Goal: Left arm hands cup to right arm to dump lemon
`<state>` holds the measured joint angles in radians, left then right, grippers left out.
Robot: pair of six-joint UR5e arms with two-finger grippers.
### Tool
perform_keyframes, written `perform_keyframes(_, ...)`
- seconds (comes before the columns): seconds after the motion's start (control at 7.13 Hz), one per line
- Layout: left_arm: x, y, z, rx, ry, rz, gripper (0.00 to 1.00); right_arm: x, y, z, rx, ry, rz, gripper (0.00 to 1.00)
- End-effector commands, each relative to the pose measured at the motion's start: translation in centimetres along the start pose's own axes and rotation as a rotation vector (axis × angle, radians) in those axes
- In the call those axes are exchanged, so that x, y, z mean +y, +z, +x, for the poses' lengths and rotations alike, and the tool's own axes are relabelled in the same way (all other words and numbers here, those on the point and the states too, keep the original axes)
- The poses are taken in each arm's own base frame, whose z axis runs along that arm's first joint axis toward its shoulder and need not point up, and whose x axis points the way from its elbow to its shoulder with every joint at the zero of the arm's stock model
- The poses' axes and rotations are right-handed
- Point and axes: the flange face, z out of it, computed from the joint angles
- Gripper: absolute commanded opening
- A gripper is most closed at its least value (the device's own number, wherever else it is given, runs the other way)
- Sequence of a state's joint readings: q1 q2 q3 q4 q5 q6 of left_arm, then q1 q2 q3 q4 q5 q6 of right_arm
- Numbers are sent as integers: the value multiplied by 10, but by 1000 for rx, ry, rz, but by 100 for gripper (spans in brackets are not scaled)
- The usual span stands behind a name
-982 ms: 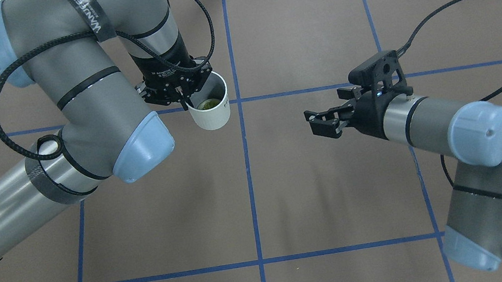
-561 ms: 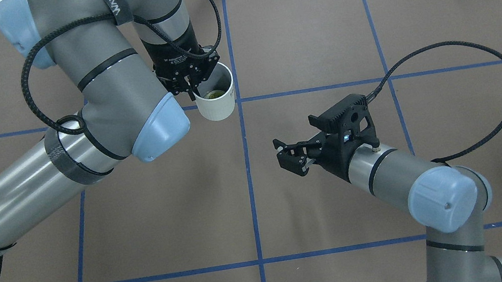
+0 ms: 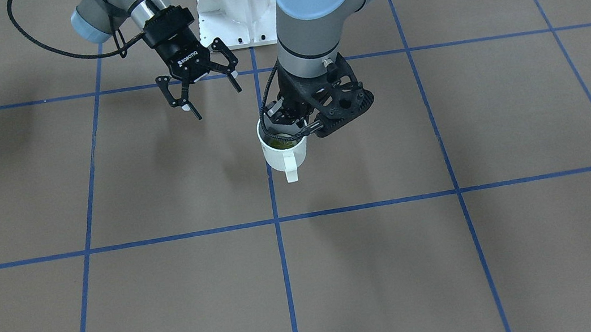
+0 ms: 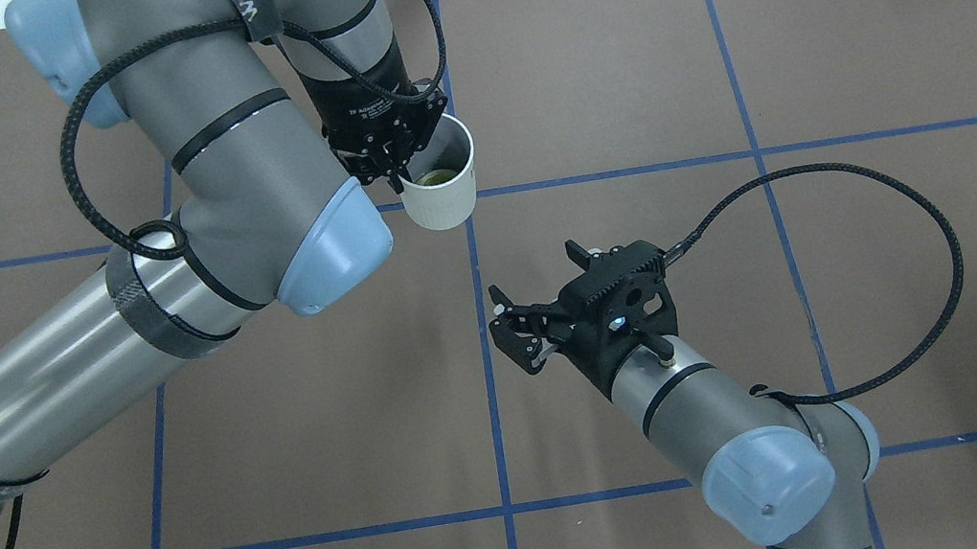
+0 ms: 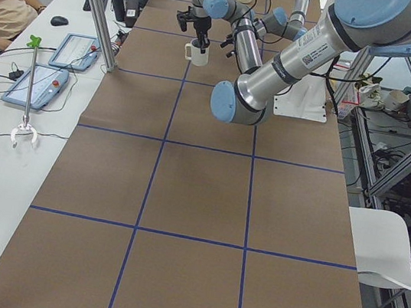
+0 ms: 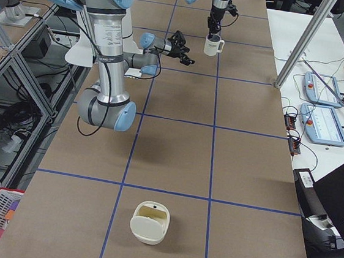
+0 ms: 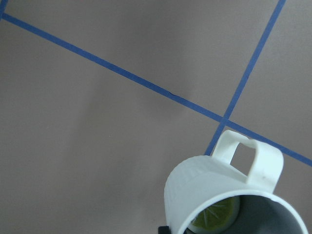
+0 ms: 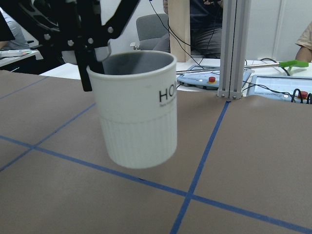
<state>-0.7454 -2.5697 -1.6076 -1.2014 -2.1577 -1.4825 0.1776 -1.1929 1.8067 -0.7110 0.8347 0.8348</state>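
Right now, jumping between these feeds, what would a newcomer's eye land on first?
The white cup, pinched at its rim by the left gripper and hanging above the table near its middle, with the lemon inside. Next, the right gripper, jaws spread wide, pointing toward the cup without touching it.

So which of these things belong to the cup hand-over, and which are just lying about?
In the job:
- white handled mug, gripped at its rim by the bulky black left gripper
- yellow-green lemon piece inside it
- slim black right gripper, open, nearby

Lying about:
- cream rounded container on the table
- blue-edged control tablet on the side bench
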Motion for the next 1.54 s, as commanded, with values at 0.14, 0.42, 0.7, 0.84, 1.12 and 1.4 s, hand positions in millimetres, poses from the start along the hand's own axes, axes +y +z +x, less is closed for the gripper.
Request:
perform_keyframes(0.14,21,-3,10,11,-6,-49,0,0,6,-18,27,21,47,100)
perform_keyframes(0.42,32,5,13,3,-14,-62,0,-5,6,-20,46,25,75,100)
perform_keyframes(0.7,34,11,15,-5,-13,-67,0,-6,6,-19,47,27,78,100)
perform_keyframes(0.84,37,10,17,-3,-9,-71,0,-5,6,-20,46,27,77,100)
perform_keyframes(1.12,47,15,18,-7,3,-81,0,-6,6,-19,51,28,82,100)
perform_keyframes(1.4,53,15,19,-5,11,-92,0,-7,6,-18,55,27,86,100)
